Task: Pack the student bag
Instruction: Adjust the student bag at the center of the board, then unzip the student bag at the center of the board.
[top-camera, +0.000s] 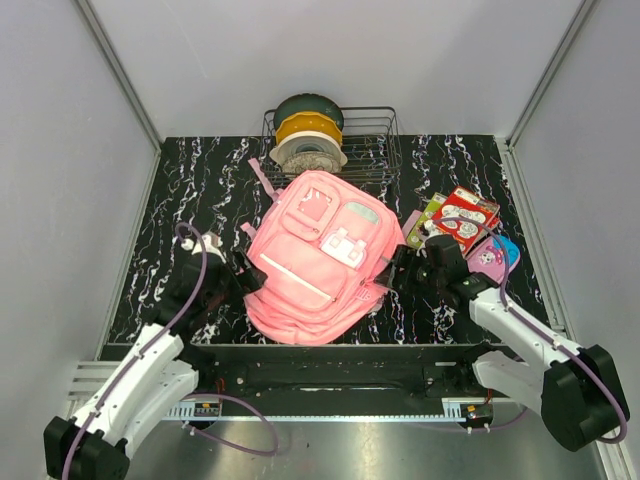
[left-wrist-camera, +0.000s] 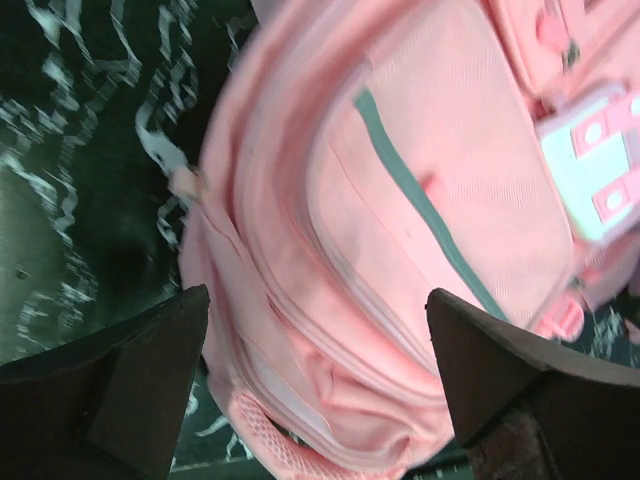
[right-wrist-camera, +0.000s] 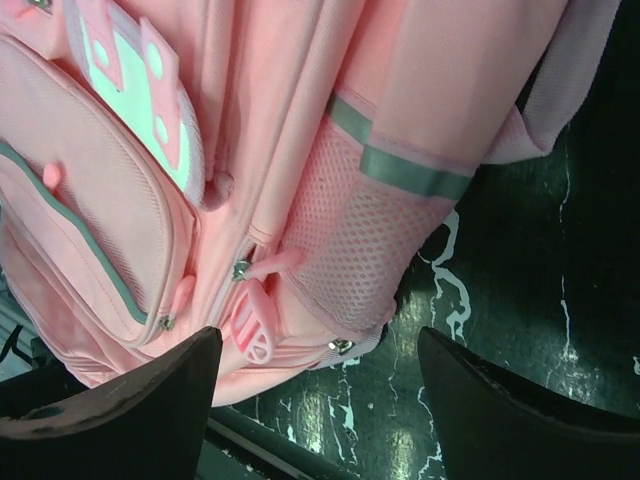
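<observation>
The student bag lies flat, front side up, in the middle of the black marbled table, its top end pointing toward 1 o'clock and its bottom edge toward 6 o'clock, close to the arm bases. The left gripper sits at the bag's 9 o'clock side, just beside its edge, with its fingers spread and nothing between them. In the left wrist view the 2 dark fingers stand far apart at the lower corners, and the bag fills the space beyond them, with its grey-trimmed front pocket and a white and pale-green patch in sight. The right gripper is at the bag's 3 o'clock side, also released and grasping nothing. Its wrist view shows the fingers wide apart over the bag's mesh side pocket, with pink zip pulls hanging beside that pocket. At 12 o'clock from the bag stands a wire basket holding bowls and plates, dark green, yellow and white. At 2 o'clock lie a green packet and a red booklet, and a small pink pencil case with a blue end rests beside the right arm's wrist.
</observation>
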